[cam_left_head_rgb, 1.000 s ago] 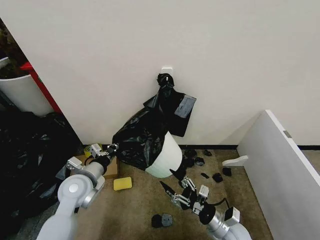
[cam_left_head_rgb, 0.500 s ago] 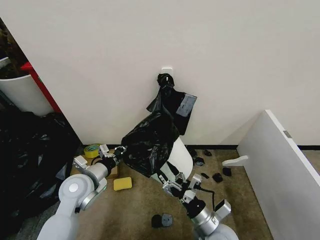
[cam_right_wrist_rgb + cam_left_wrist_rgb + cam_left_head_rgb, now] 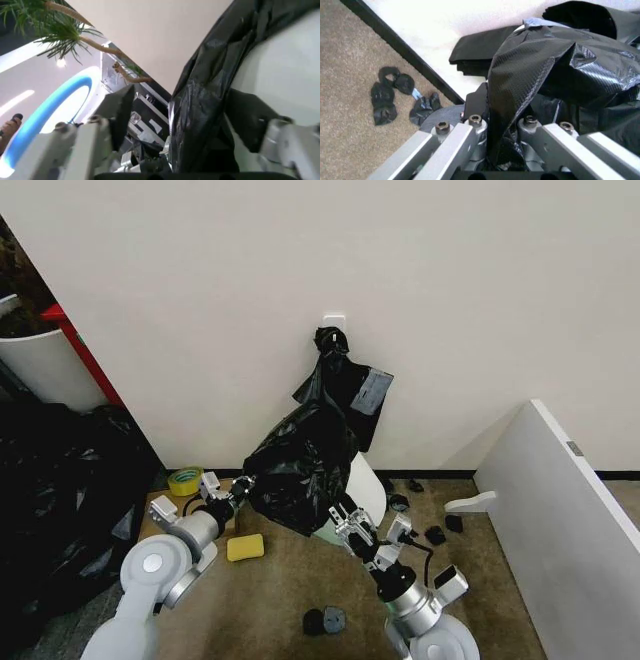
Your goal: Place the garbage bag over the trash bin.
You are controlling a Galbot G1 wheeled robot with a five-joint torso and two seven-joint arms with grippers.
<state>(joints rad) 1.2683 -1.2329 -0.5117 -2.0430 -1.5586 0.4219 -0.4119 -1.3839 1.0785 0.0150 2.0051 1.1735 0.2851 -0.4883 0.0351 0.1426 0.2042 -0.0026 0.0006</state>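
the trash bin (image 3: 362,485) lies tipped against the wall, its white side showing to the right of the garbage bag (image 3: 300,465), which is draped over its upper and left parts and hangs down toward the carpet. the bag's lower left edge runs into the left gripper (image 3: 237,494), which sits low at the bag's left side; in the left wrist view a fold of the bag (image 3: 530,75) passes down between that gripper's two metal fingers (image 3: 470,131), pinched there. the right gripper (image 3: 349,523) is at the bag's lower right edge, just under the bin's white side; in the right wrist view the black film (image 3: 200,120) runs between its fingers with the bin's white wall (image 3: 280,75) just beside, but whether the fingers press on the film cannot be told.

above the bin, a knotted bunch of black bags (image 3: 345,385) hangs on the wall, its lower end touching or overlapping the top of the bag. a yellow sponge (image 3: 245,547) lies on the carpet between the two arms, and a roll of yellow tape (image 3: 184,479) sits near the wall to the left. small black scraps (image 3: 324,620) dot the floor by the right arm. a white panel (image 3: 560,520) closes the right side, a heap of black plastic (image 3: 60,500) the left; open carpet lies in the middle foreground.
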